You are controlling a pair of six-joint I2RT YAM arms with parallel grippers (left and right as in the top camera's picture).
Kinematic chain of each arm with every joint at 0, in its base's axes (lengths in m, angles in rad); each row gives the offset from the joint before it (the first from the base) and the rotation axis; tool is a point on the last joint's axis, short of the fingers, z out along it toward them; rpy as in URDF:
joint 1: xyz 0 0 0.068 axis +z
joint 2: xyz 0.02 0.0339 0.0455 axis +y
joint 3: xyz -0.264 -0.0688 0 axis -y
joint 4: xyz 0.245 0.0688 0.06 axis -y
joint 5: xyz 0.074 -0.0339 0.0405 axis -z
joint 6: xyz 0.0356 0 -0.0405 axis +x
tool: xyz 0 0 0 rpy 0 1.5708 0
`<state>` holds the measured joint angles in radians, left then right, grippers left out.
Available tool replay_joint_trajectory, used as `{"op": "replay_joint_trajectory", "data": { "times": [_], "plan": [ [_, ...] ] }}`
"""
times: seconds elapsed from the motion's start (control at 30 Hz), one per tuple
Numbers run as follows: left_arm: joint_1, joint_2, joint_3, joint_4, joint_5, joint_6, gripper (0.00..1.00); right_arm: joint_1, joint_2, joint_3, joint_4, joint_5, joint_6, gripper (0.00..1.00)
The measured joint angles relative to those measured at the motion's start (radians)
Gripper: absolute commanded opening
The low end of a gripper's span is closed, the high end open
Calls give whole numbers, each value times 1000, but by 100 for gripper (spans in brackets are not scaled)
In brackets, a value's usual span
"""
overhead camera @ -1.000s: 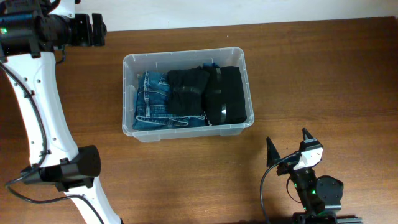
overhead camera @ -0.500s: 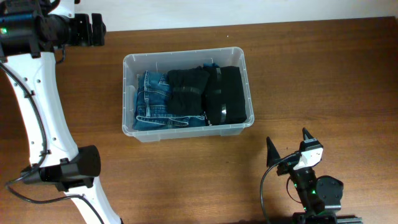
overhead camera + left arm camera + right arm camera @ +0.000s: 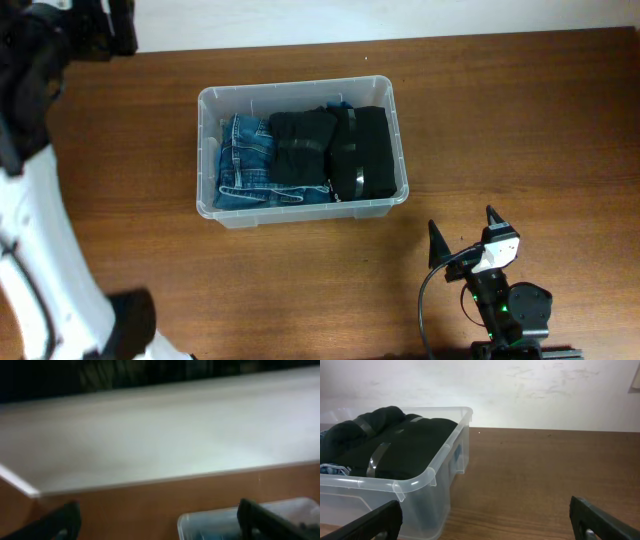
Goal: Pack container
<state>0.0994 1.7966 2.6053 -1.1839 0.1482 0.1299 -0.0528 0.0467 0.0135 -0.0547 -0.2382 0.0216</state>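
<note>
Container of clear plastic sits upper centre of the overhead frame on a brown wooden surface. It holds folded blue jeans on its left side and black garments with grey bands across the middle and right. Clothing fills it to about rim height, and no lid is in view.

Judged from these views, the bin is stiff at its thick rim but likely to flex along its thin, smooth walls. The load of cloth should make it moderately heavy, though the contents are soft and unbreakable. Best purchase looks to be under the rim at the two short ends, one hand to each, since a one-sided lift would probably tilt it.

Right hand sits lower right of the overhead frame, well apart from the bin, its fingers spread wide and holding nothing. Left hand, blurred at the upper left corner, is also well clear. Its own camera shows two fingers apart and empty, with a corner of the bin at the bottom right of that frame.
</note>
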Motion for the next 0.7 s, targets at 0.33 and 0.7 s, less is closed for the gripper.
{"op": "replay_joint_trajectory", "data": {
  "times": [0.33, 0.7],
  "plan": [
    [0, -440, -879, 561, 35, 0, 99, 0, -2, 0, 0, 0, 0, 98],
    [0, -796, -1744, 1125, 111, 0, 99, 0, -3, 0, 0, 0, 0, 98]
  ]
}}
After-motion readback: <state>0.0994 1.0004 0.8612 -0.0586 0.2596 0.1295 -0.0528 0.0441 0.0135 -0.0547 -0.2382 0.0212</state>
